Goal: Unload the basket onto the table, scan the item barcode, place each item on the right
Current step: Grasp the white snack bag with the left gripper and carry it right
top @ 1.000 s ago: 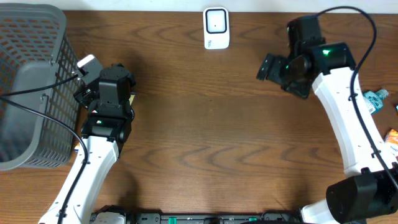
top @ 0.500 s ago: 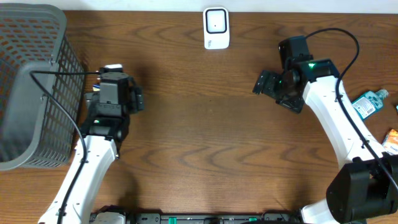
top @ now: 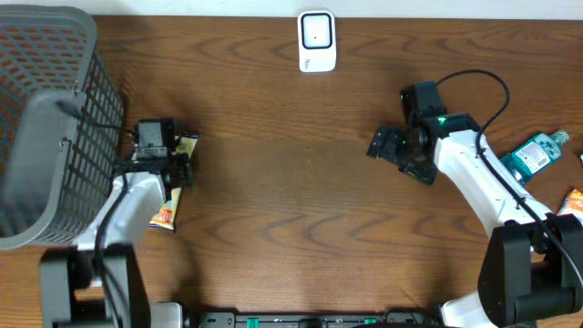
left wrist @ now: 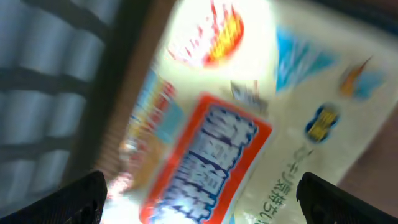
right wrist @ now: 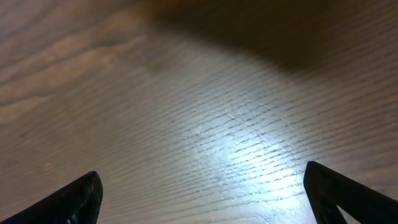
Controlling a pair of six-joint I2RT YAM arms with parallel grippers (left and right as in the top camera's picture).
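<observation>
the wood table [top: 291,210] fills the overhead view. a grey basket [top: 46,118] stands at its left end. the right arm [top: 483,187] reaches in from the lower right and the left arm [top: 127,205] bends up beside the basket.

the right gripper [top: 383,146] hangs over bare wood, right of centre. its jaws are spread wide, and the wrist view shows only table grain between the two fingertips [right wrist: 81,199].

the left gripper [top: 178,169] sits low over the packet [top: 167,214], just beside the basket wall. its jaws are spread wide too, with one tip in each lower corner of the wrist view. the packet [left wrist: 249,124] is blurred there, pale with an orange-edged label, and lies under the gap. i cannot tell if the fingers [left wrist: 87,196] touch it.

a white scanner [top: 316,41] lies at the far edge, well apart from the packet. a teal bottle [top: 533,155] and an orange thing [top: 574,200] lie at the right edge.
</observation>
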